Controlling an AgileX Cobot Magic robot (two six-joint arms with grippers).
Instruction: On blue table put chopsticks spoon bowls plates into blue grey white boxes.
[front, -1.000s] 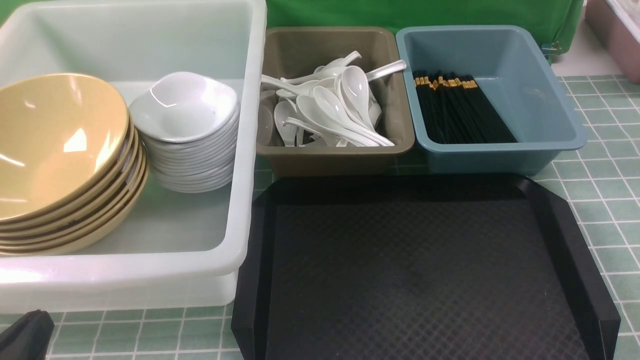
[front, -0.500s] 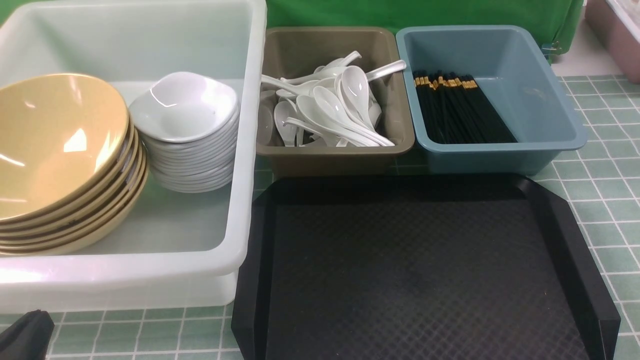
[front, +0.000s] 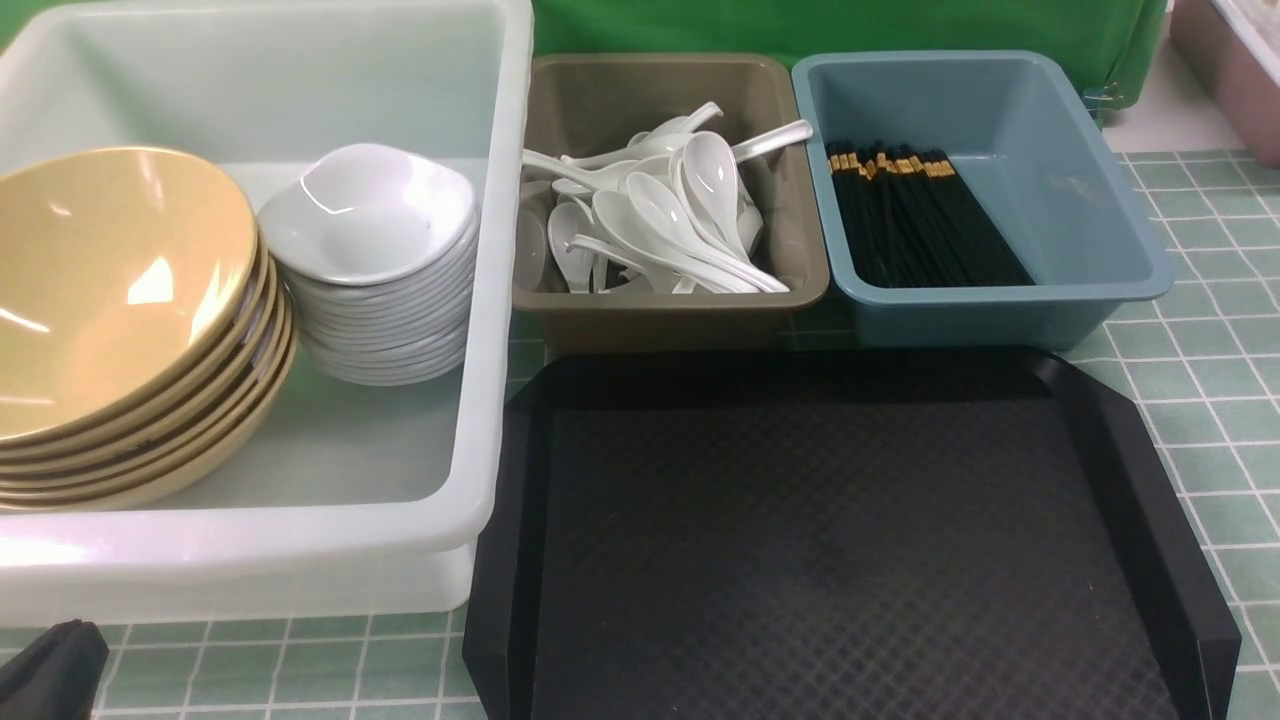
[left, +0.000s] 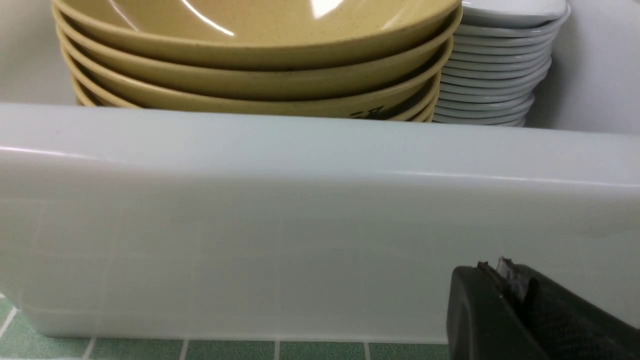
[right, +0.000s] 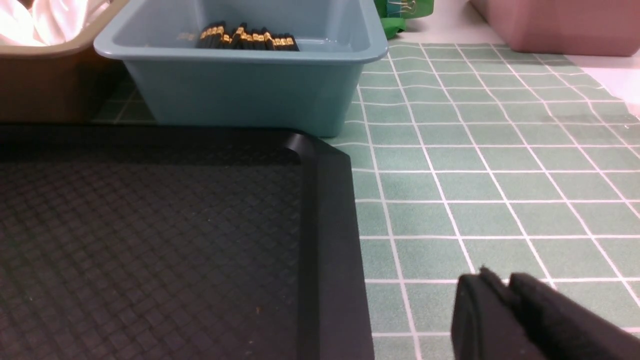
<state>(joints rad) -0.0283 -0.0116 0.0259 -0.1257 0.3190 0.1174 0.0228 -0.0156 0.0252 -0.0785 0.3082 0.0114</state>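
Observation:
The white box (front: 470, 420) at the left holds a stack of yellow bowls (front: 110, 290) and a stack of white plates (front: 370, 215). The grey box (front: 660, 315) holds several white spoons (front: 660, 215). The blue box (front: 1000, 310) holds a bundle of black chopsticks (front: 915, 220). My left gripper (left: 502, 272) is shut and empty, above the blue table (front: 1200, 390) just outside the white box's near wall (left: 300, 225); its tip shows in the front view (front: 50, 665). My right gripper (right: 495, 282) is slightly open and empty over the tiles, right of the tray; it does not show in the front view.
A black textured tray (front: 840, 540) lies in front of the grey and blue boxes, with nothing on it. A pink tub (right: 555, 25) stands at the far right. A green cloth (front: 850, 25) hangs behind the boxes.

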